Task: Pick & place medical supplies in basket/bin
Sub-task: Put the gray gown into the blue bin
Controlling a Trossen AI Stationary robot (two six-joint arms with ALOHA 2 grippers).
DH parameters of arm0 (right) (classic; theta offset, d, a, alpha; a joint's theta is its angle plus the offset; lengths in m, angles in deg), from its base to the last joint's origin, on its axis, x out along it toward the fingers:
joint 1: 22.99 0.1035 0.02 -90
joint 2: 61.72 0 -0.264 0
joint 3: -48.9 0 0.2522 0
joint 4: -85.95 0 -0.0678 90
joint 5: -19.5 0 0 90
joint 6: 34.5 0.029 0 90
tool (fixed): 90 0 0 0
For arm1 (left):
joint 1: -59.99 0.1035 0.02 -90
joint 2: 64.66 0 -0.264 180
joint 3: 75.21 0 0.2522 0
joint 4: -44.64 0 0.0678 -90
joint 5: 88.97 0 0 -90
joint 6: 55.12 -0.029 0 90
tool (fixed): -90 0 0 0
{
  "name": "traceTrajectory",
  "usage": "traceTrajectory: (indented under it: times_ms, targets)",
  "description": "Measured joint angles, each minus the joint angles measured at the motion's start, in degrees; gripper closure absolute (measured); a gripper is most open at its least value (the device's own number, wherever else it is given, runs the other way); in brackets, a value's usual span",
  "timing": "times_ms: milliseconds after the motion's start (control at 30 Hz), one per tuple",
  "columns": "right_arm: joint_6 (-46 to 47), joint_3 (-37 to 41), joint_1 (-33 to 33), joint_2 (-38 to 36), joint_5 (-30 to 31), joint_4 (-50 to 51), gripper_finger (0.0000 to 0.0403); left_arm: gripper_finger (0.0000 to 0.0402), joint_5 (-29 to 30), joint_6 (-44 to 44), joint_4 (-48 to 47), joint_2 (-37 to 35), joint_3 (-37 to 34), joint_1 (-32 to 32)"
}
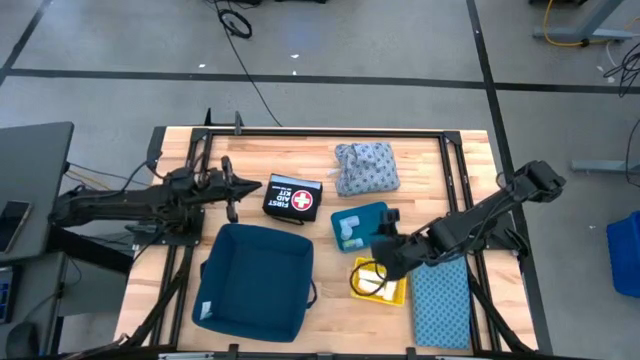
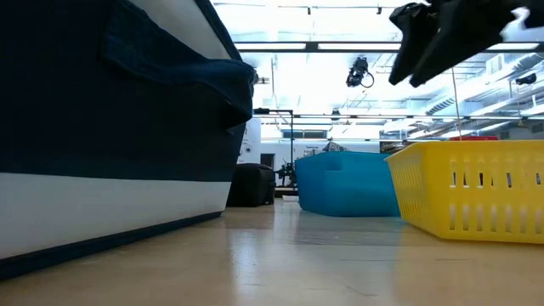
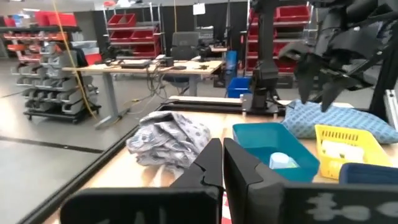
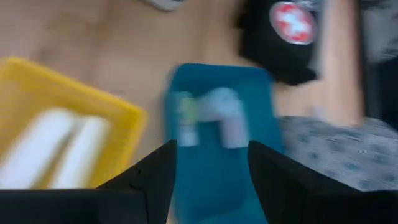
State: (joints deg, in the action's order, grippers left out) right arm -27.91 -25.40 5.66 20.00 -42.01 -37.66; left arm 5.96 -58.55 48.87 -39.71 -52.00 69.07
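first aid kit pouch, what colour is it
The first aid kit pouch is black with a white cross on a red circle; high view shows it best.

Both arms are dark, nearly black, built of slim jointed links with blocky housings. The left hand (image 1: 229,186) ends in two flat, angular dark fingers (image 3: 208,165). The right hand (image 1: 385,255) has similar matte black fingers (image 4: 155,171), broad and wedge-shaped.

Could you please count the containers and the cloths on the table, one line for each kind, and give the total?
Yellow basket: 1
Small teal bin: 1
Large dark blue bin: 1
Black first aid kit pouch: 1
Grey-blue cloth bundle: 1
Flat blue patterned cloth: 1
Total: 6
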Motion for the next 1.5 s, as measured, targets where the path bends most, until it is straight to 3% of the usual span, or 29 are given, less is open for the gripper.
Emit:
traceTrajectory:
  times_ms: [133,300,433,533,700,867,1233,1500]
  targets:
    - [-0.1,0.0,-2.7,-0.2,6.3,0.6,0.0199,0.0402,0.4,-1.3,-1.5,-1.1,1.4,0.0]
    - [-2.1,0.6,-8.7,-0.2,12.7,1.0,0.0199,0.0402,5.5,-3.9,-1.6,-1.1,1.6,0.0]
    - [-7.3,3.4,-15.7,-1.1,13.2,-1.9,0.0199,0.0402,7.1,-4.8,-1.5,-1.1,1.6,0.0]
    - [-12.9,7.4,-22.0,-2.3,9.5,-8.4,0.0199,0.0402,7.1,-4.8,-1.3,-1.1,1.6,0.0]
    - [-21.3,12.9,-32.6,-4.0,-2.3,-19.5,0.0199,0.0402,7.3,-6.9,0.7,-1.1,1.6,0.0]
    - [-25.0,13.4,-40.2,-4.0,-11.9,-19.7,0.0193,0.0402,9.1,-7.3,2.7,-1.0,1.6,0.0]
    - [-25.6,13.0,-48.6,-3.9,-12.2,-22.8,0.0130,0.0402,10.6,-5.5,2.1,-1.0,1.6,-0.1]
    - [-26.4,11.0,-56.5,-3.9,-20.5,-23.0,0.0128,0.0402,10.5,-6.3,2.1,-1.0,1.6,-0.1]
